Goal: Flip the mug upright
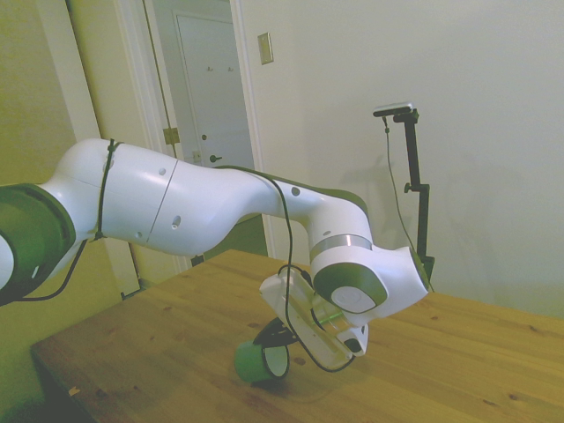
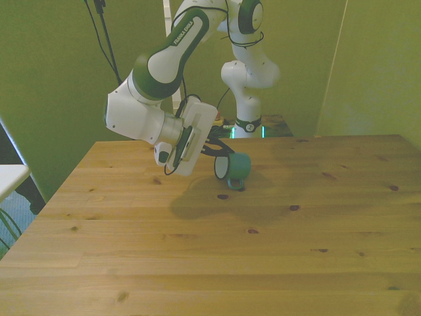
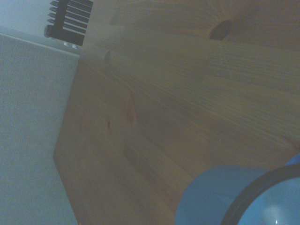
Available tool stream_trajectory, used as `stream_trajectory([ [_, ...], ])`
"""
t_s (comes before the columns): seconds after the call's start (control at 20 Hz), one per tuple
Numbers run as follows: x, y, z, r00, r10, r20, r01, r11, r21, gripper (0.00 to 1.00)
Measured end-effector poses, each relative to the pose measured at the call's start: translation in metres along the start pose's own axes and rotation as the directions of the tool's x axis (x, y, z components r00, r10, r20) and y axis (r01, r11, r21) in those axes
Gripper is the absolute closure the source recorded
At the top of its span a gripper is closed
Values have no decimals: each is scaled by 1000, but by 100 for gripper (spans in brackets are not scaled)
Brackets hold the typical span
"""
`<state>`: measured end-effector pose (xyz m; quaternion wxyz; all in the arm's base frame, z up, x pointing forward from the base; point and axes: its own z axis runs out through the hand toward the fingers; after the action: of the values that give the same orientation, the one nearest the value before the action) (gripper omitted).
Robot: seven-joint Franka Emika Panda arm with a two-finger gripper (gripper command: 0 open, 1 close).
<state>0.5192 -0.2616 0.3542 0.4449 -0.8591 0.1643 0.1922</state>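
The teal-green mug (image 1: 256, 362) lies tipped on its side low over the wooden table (image 1: 458, 361), and its white inside shows through the dark rim. In the front view the mug (image 2: 238, 167) is near the table's far middle, with its mouth turned to the front view's left. My gripper (image 1: 278, 338) comes down at a slant from the white hand, its dark fingers shut on the mug's rim (image 2: 222, 158). The wrist view shows the mug's outer wall (image 3: 213, 197) and rim from close by. Its handle is not clearly visible.
Bare wooden table (image 2: 263, 250) spreads toward the front view's near side and both sides. The robot's base (image 2: 248, 79) stands behind the far edge. A dark finned block (image 3: 70, 21) sits by the table's edge in the wrist view. Wall and door lie beyond the table.
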Motion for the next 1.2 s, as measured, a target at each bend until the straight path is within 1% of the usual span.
stream_trajectory([
  [0.15,-7,-12,-10,1000,-22,-23,22,1000,-8,100],
  [0.25,-20,-30,-23,997,-52,-54,50,998,-22,100],
  [0.35,-39,-56,-38,992,-80,-96,76,996,-44,100],
  [0.45,-58,-86,-55,979,-95,-178,80,993,-92,100],
  [0.6,-81,-116,-71,942,-109,-317,53,982,-182,100],
  [0.75,-90,-122,-74,890,-121,-440,-1,964,-267,100],
  [0.85,-91,-122,-72,847,-131,-516,-44,949,-313,100],
  [1.0,-92,-123,-66,767,-155,-623,-110,925,-364,100],
  [1.1,-89,-122,-61,707,-172,-686,-156,908,-389,100],
  [1.2,-84,-119,-53,643,-190,-742,-211,887,-410,100],
])
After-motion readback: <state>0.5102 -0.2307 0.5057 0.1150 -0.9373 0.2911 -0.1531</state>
